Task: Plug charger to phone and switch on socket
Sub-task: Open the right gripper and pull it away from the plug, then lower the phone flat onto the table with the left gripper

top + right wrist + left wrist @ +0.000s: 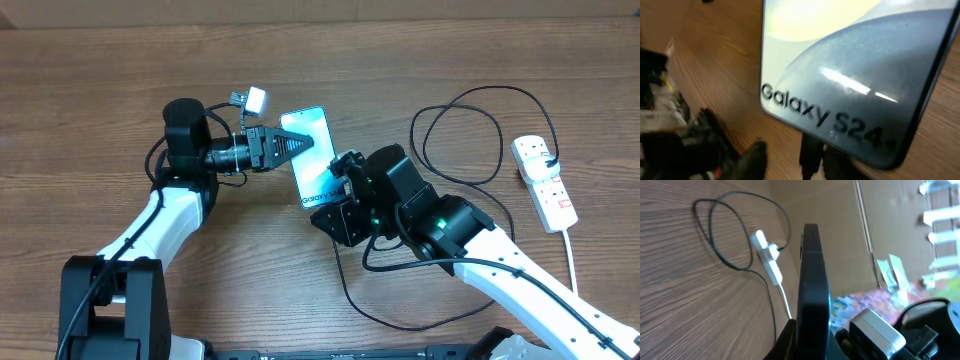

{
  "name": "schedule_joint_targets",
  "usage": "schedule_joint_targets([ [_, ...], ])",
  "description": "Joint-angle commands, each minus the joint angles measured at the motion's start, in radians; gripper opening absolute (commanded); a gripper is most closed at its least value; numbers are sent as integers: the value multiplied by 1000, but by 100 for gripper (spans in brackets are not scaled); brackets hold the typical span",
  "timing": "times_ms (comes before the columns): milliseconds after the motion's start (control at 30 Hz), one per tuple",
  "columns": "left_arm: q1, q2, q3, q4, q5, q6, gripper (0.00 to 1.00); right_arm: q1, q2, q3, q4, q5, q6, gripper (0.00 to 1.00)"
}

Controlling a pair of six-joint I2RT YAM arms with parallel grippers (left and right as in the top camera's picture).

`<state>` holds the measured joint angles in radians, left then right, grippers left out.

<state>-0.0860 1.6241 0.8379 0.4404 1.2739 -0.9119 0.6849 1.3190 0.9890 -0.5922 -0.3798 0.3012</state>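
My left gripper (298, 148) is shut on the phone (312, 158) and holds it tilted above the table. The left wrist view shows the phone (812, 290) edge-on between the jaws. In the right wrist view the "Galaxy S24" end of the phone (850, 65) fills the frame. The charger's black plug tip (810, 152) sits against its bottom edge. My right gripper (796, 150) is open around the plug, its left finger (756, 160) apart from it. The charger cable (412, 128) loops towards the white socket (545, 185), far right.
The socket's thick white cord (574, 250) runs towards the front edge. In the left wrist view the socket (767, 260) and cable loop (696, 217) lie on the wood. A cardboard wall (840, 225) stands beyond. More black cable (348, 290) trails under my right arm.
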Motion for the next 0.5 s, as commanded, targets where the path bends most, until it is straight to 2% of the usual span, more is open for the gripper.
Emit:
schedule_joint_targets([
  [0,-9,-3,-4,-76,-152,14,4,-24,-75,35,-35,75,0,75],
  [33,-12,-3,-4,-122,-212,13,4,-36,-91,35,-47,93,1,90],
  [67,-16,-3,-4,-159,-268,-4,4,-48,-105,35,-55,108,13,100],
  [200,-79,-3,-4,-323,-569,-216,4,-172,-216,35,-112,143,78,100],
  [267,-158,-3,-4,-349,-712,-372,4,-255,-274,35,-157,143,89,100],
  [300,-204,-3,-4,-328,-770,-414,4,-286,-294,35,-182,143,89,100],
  [333,-251,-3,-4,-284,-821,-407,4,-307,-306,35,-201,144,89,100],
  [367,-314,-3,1,-233,-879,-350,4,-336,-318,35,-235,143,89,100],
  [433,-372,-3,32,-273,-898,-237,4,-356,-320,35,-278,144,89,100],
  [467,-385,-2,62,-353,-888,-138,4,-359,-319,35,-300,144,89,100],
])
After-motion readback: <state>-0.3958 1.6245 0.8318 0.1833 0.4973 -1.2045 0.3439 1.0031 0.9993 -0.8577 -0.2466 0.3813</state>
